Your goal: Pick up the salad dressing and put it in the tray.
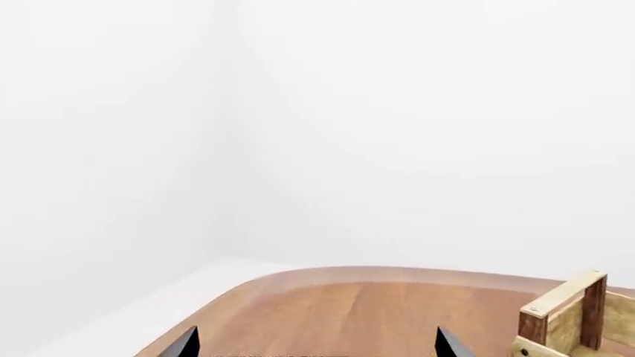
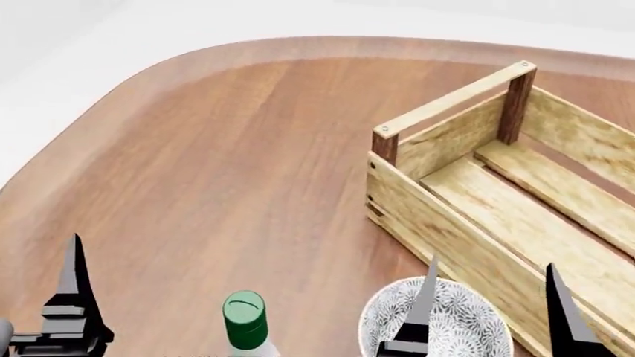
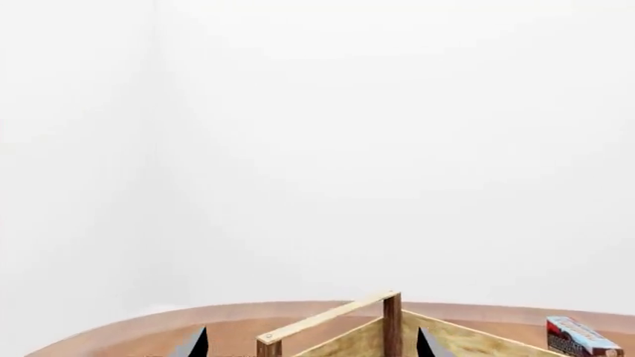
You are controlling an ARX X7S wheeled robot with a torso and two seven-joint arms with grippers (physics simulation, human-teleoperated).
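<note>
Two grippers, both with tips apart and empty. Salad dressing [image 2: 244,321] stands upright on the bench [image 2: 228,163] at its near edge, between left gripper [image 2: 149,297] and bowl [image 2: 466,316]. Right gripper [image 2: 491,305] hangs over bowl and near wall of tray [image 2: 447,223]. Step in hand: approach, nothing grasped yet. Next, probably: left gripper moves around the bottle below its green cap, closes.

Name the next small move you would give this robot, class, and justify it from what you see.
Probably bring the left tool down around the salad dressing, since it is the nearer one. The bottle stands upright and ungrasped between the two arms, both tools are open and empty, and the tray holds nothing in its visible part.
</note>
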